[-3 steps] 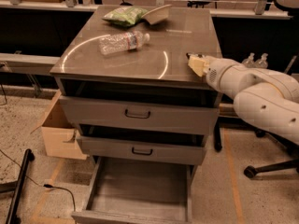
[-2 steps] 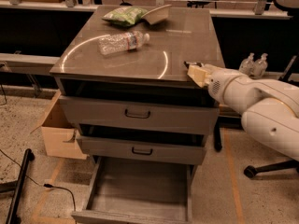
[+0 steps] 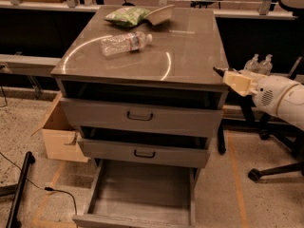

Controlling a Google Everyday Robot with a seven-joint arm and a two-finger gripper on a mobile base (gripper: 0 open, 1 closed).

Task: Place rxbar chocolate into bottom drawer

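Tan cardboard box (image 3: 58, 136) sits on the floor at the far left, just beside the grey cabinet (image 3: 142, 115). On the cabinet top lie a green chip bag (image 3: 126, 15) at the back and a clear water bottle (image 3: 124, 42) on its side nearer the middle; neither belongs to the task. Below the two upper drawers (image 3: 140, 117), each pulled out only a little, the bottom drawer (image 3: 142, 194) stands pulled well out, its plain grey tray bare and facing up.

At the right, the gripper (image 3: 224, 74) hangs level with the cabinet top, just off its right front corner. A thin dark sliver pokes from its tip, which reads as the rxbar chocolate (image 3: 217, 71) pinched narrowly in the pincer, though little of the wrapper shows. No such bar lies on the cabinet top or in the tray.

The step in hand looks like the carry: bar gripped, drawer ready, release not yet made. The next move calls for bringing the gripper down and leftward, clear of the upper drawer fronts, until it hangs over the open tray, and only then letting go.
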